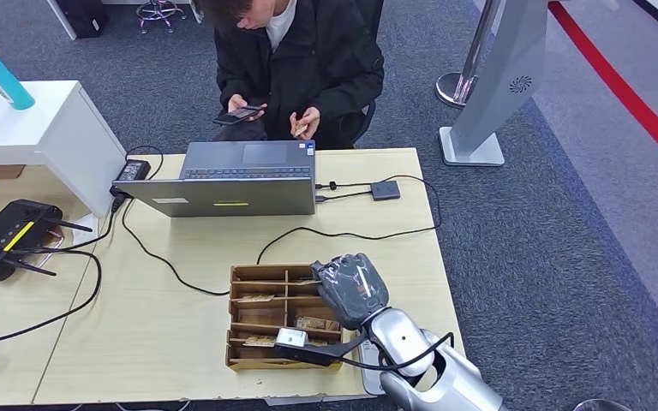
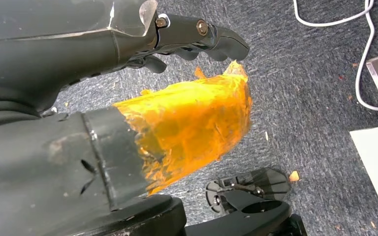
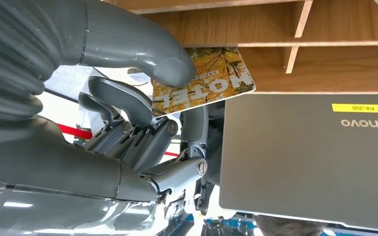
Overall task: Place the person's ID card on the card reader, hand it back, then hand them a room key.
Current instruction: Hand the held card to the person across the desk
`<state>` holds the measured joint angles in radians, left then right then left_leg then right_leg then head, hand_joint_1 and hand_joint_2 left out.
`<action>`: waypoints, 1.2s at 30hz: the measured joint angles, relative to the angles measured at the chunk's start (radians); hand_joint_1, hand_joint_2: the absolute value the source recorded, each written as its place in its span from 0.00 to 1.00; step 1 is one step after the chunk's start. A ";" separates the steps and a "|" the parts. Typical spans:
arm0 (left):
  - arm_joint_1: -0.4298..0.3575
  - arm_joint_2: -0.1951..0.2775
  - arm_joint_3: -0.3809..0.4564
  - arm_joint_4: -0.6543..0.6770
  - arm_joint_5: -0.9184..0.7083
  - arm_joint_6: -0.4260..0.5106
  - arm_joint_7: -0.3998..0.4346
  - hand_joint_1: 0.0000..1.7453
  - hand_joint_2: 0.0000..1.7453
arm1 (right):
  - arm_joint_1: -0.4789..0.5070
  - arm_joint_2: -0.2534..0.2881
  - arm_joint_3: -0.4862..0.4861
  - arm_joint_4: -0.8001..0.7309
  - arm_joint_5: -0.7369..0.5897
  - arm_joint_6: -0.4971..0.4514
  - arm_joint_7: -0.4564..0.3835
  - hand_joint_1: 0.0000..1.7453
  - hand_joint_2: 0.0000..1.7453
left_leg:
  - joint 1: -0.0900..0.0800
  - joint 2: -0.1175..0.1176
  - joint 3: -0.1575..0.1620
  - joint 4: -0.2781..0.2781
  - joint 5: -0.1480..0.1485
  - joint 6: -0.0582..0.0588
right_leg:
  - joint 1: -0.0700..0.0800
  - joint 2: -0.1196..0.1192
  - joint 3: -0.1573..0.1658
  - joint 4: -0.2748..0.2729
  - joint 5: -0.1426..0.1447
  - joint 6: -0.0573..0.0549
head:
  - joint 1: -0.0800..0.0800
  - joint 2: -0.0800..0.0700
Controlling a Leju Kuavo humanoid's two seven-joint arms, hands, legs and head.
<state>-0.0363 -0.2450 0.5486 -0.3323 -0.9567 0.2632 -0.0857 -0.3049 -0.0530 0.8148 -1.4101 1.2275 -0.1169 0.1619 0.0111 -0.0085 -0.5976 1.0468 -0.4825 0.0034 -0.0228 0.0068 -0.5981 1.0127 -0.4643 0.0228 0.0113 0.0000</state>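
Right wrist view: the right hand (image 3: pixel 142 118) is pinching a hotel room key (image 3: pixel 204 81) above the wooden tray (image 1: pixel 261 318); next, apparently, it must reach the seated person (image 1: pixel 296 64).

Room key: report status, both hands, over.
Right hand pinches key card over wooden tray. Left hand hangs over carpet, holds nothing. Laptop stands between tray and person.
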 joint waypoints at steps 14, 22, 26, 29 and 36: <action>0.016 0.000 0.000 -0.003 0.026 0.006 -0.011 0.00 0.00 | 0.040 -0.005 -0.042 -0.209 0.040 -0.121 -0.041 1.00 1.00 | 0.000 0.000 0.000 0.000 0.000 0.000 | 0.000 0.000 0.000 0.000 0.000 0.000 | 0.000 0.000; 0.026 0.000 0.000 -0.007 0.042 0.014 -0.029 0.00 0.00 | 0.064 -0.027 -0.060 -0.343 0.048 -0.181 -0.063 1.00 1.00 | 0.000 0.000 0.000 0.000 0.000 0.000 | 0.000 0.000 0.000 0.000 0.000 0.000 | 0.000 0.000; 0.031 0.000 0.000 -0.008 0.044 0.016 -0.035 0.00 0.00 | 0.069 -0.037 -0.062 -0.390 0.050 -0.197 -0.069 1.00 1.00 | 0.000 0.000 0.000 0.000 0.000 0.000 | 0.000 0.000 0.000 0.000 0.000 0.000 | 0.000 0.000; 0.032 0.000 0.000 -0.008 0.044 0.016 -0.037 0.00 0.00 | 0.070 -0.043 -0.066 -0.410 0.050 -0.197 -0.069 1.00 1.00 | 0.000 0.000 0.000 0.000 0.000 0.000 | 0.000 0.000 0.000 0.000 0.000 0.000 | 0.000 0.000; 0.032 0.000 0.000 -0.009 0.044 0.016 -0.038 0.00 0.00 | 0.074 -0.052 -0.069 -0.430 0.050 -0.201 -0.070 1.00 1.00 | 0.000 0.000 0.000 0.000 0.000 0.000 | 0.000 0.000 0.000 0.000 0.000 0.000 | 0.000 0.000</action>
<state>-0.0040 -0.2445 0.5486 -0.3410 -0.9125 0.2797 -0.1238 -0.2313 -0.1050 0.7463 -1.8399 1.2779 -0.3179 0.0915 0.0111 -0.0084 -0.5976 1.0468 -0.4826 0.0034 -0.0228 0.0070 -0.5983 1.0126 -0.4644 0.0229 0.0113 0.0000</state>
